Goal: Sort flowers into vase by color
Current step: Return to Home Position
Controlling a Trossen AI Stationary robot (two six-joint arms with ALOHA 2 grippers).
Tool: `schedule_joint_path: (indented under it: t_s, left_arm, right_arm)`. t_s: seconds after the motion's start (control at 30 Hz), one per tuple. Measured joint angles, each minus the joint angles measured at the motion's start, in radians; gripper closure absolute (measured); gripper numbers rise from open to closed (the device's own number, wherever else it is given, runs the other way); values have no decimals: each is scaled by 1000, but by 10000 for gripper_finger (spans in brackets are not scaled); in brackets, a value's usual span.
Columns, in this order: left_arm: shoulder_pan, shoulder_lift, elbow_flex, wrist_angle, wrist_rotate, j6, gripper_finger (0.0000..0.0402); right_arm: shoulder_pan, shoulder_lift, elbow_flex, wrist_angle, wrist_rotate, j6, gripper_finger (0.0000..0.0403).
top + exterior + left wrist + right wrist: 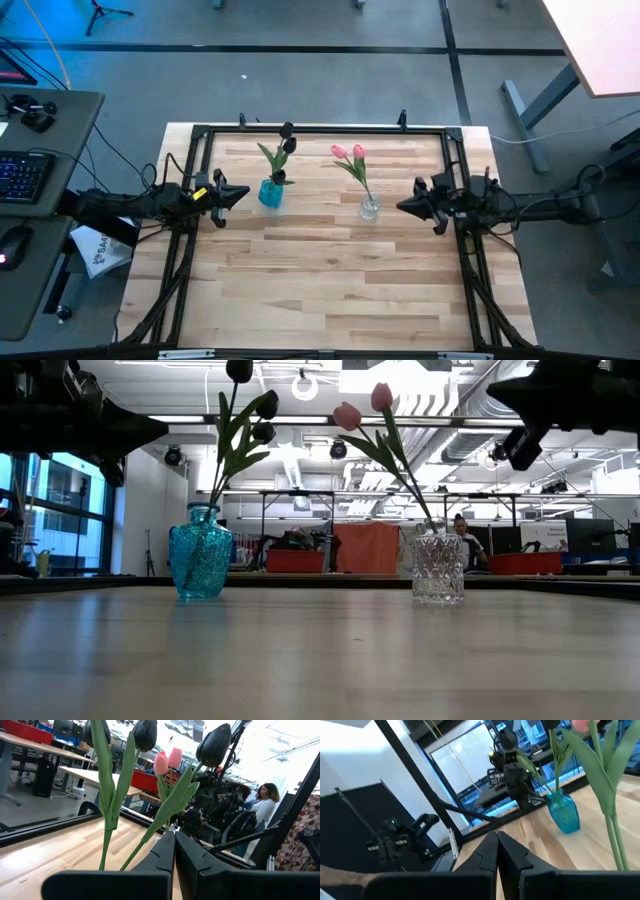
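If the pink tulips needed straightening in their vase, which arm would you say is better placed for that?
Probably the right. The right gripper sits shut just beside the clear vase holding the pink tulips, while the left gripper, also shut, is next to the blue vase, farther away.

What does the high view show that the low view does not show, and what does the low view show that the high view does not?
Only the high view shows the left gripper and right gripper in full, both shut, at the table's sides, and a keyboard. Only the low view shows the room behind and a person there. Both show dark tulips in the blue vase and pink tulips in the clear vase.
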Motion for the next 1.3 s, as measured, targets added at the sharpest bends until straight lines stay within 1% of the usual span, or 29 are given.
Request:
schedule_joint_path:
  t_s: [0.2, 0.3, 0.53, 0.67, 0.93, 1.13, 1.2, 1.3]
  left_arm:
    - [0, 0, 0, 0, 0, 0, 401]
    - [0, 0, 0, 0, 0, 0, 401]
    - [0, 0, 0, 0, 0, 1, 401]
    - [0, 0, 0, 0, 0, 1, 401]
    - [0, 0, 1, 0, 1, 1, 401]
    - [0, 0, 1, 0, 1, 1, 401]
    - [0, 0, 1, 0, 0, 1, 401]
    - [0, 0, 1, 0, 1, 1, 401]
  right_arm:
    - [0, -52, -73, -2, -2, -24, 403]
    - [0, -99, -114, 21, -2, -32, 403]
    - [0, -197, -168, 11, 1, -52, 403]
    - [0, -204, -170, -71, 15, -92, 403]
    - [0, -201, -170, -226, 20, -69, 403]
    - [1, -201, -170, -296, 25, -69, 403]
    - [15, -221, -170, -299, 40, -69, 403]
    - [32, -305, -170, -300, 52, -69, 403]
